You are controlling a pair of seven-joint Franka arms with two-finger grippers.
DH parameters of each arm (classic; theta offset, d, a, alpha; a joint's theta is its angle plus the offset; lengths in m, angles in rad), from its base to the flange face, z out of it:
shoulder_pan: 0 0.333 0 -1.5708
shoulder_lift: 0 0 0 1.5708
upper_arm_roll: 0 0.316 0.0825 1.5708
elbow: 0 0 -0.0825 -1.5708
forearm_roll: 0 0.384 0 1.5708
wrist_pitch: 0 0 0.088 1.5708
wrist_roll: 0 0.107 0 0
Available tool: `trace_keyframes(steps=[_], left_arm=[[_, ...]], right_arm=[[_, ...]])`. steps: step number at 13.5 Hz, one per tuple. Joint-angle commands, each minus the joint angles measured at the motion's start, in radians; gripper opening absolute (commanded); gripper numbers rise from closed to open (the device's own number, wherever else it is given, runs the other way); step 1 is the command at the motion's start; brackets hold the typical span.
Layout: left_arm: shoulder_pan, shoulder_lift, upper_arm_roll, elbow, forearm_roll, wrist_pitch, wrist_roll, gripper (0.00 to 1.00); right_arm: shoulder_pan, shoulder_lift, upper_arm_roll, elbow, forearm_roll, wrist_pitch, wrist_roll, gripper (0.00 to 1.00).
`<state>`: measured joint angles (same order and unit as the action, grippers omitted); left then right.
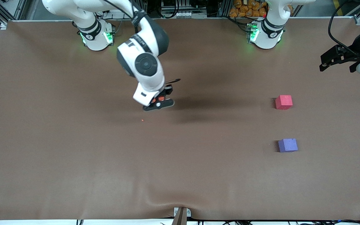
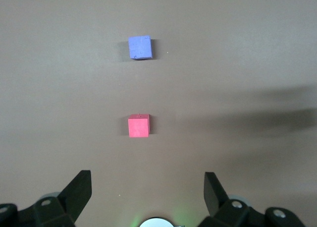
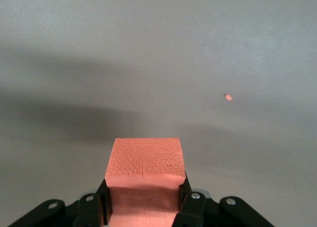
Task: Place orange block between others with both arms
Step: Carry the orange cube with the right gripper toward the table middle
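My right gripper [image 1: 158, 101] is shut on the orange block [image 3: 144, 163] and holds it above the middle of the brown table. In the front view only slivers of the orange block [image 1: 153, 101] show between the fingers. The pinkish-red cube [image 1: 283, 102] and the purple-blue cube [image 1: 287, 145] sit toward the left arm's end, the purple-blue one nearer the front camera, with a gap between them. My left gripper [image 1: 336, 58] hangs open and empty high above the table. The left wrist view shows the pinkish-red cube [image 2: 138, 125] and the purple-blue cube [image 2: 140, 47].
A tiny orange crumb [image 1: 142, 120] lies on the brown table cover [image 1: 73, 150] just nearer the front camera than the right gripper; it also shows as a crumb [image 3: 228, 96] in the right wrist view. A clamp [image 1: 180, 215] sits at the table's front edge.
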<state>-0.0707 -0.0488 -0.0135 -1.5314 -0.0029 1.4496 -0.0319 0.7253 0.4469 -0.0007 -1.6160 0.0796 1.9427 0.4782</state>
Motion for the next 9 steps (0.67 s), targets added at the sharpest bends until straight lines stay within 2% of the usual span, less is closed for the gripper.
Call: trace_keyframes(steps=[1, 4, 9], left_arm=[[-0.001, 0.006, -0.009, 0.011, 0.001, -0.001, 0.010, 1.00], [-0.001, 0.006, -0.017, 0.011, 0.001, -0.001, 0.010, 1.00], [-0.006, 0.030, -0.063, 0.011, 0.001, -0.001, -0.008, 1.00]], right_arm=[[0.054, 0.056, -0.009, 0.030, 0.025, 0.035, 0.085, 0.00], [0.107, 0.105, -0.010, 0.034, 0.097, 0.071, 0.157, 0.00], [0.163, 0.217, -0.012, 0.134, 0.098, 0.081, 0.328, 0.00]])
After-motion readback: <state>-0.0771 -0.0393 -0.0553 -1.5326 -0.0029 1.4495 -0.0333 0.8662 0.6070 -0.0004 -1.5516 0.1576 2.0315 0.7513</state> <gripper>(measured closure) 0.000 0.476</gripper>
